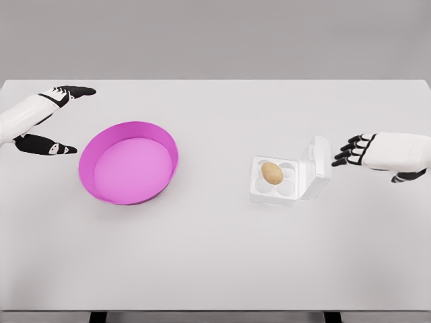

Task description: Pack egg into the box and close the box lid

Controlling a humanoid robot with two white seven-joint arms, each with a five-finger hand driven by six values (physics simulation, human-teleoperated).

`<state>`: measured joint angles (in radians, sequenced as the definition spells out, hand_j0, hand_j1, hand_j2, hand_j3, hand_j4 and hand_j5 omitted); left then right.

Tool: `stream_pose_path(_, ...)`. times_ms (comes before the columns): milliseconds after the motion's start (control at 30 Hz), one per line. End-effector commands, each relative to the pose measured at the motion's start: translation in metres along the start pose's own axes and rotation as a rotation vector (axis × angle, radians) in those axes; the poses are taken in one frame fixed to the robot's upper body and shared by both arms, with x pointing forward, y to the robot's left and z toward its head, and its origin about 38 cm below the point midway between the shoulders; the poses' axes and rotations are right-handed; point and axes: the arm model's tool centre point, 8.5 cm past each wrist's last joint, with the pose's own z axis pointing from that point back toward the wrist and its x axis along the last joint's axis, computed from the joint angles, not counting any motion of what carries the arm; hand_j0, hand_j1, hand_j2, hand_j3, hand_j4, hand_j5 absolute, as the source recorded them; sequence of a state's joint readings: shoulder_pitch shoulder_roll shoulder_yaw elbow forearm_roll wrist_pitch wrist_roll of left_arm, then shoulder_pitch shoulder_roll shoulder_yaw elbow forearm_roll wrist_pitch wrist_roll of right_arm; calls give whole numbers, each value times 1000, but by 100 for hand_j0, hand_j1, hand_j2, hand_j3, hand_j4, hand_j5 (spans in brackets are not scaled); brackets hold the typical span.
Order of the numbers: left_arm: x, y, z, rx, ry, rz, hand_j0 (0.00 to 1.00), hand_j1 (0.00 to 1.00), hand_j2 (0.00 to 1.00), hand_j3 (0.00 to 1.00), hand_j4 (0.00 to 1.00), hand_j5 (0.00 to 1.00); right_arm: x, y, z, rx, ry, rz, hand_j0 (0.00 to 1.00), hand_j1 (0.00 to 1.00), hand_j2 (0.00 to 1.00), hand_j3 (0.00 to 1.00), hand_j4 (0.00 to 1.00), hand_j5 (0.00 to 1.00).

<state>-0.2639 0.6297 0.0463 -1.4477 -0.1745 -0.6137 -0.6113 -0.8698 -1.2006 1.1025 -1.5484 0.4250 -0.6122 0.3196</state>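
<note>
White box (pixel 286 180), egg (pixel 272 172) inside, lid (pixel 318 161) open

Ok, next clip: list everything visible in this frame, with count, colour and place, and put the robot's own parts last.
table: one, white, fills most of the view.
bowl: one, magenta, shallow and round, left of centre on the table, holding nothing.
egg box: one, white, right of centre, lid open and tilted up on its right side.
egg: one, brown, seated in a cup of the egg box.
left hand: one, white with black fingers, spread open at the left edge, beside the bowl.
right hand: one, white with black fingers, just right of the open lid, holding nothing.
</note>
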Motion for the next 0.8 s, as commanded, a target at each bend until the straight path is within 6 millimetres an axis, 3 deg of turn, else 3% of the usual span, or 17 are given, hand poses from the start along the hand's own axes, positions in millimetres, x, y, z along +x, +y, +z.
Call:
stream_pose_path(0,0,1,0,4,-1,6,100,100,100,100,100,100,2,-3,0,-7,-5,2,100,100,100,100,100,100)
stream_pose_path(767,1,0,0,5,-3,6,100,100,100,100,100,100,18,-24,-5,-47,-53,58,100,100,100,100,100,100)
